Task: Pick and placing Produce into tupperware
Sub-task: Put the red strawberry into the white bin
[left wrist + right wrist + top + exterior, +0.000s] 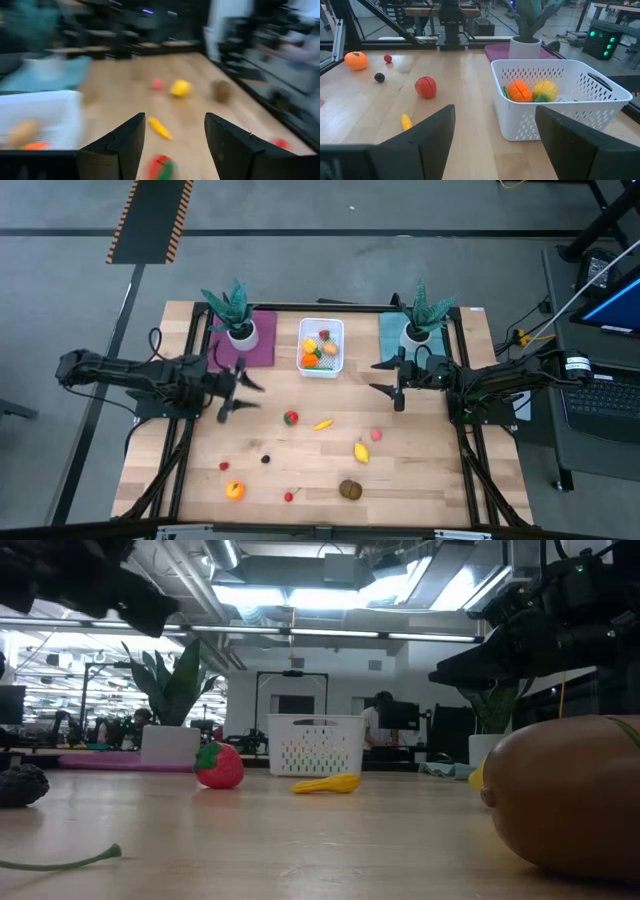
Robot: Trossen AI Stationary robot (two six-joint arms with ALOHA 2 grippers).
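Oddly, no readable writing shows anywhere. Left gripper [232, 394] hovers left of centre, jaws released and empty; right gripper [388, 377] right of centre, likewise. White tub [321, 347], upper centre of the table [420, 470], holds some fruit; strawberry [291, 418] and banana [323, 423] lie below it.

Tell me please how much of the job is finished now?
Done: a few pieces of produce already lie in the white tub. In hand: nothing; the left claw and right claw are both open and empty above the table. Left: the strawberry, banana, lemon, kiwi, orange and small pieces.
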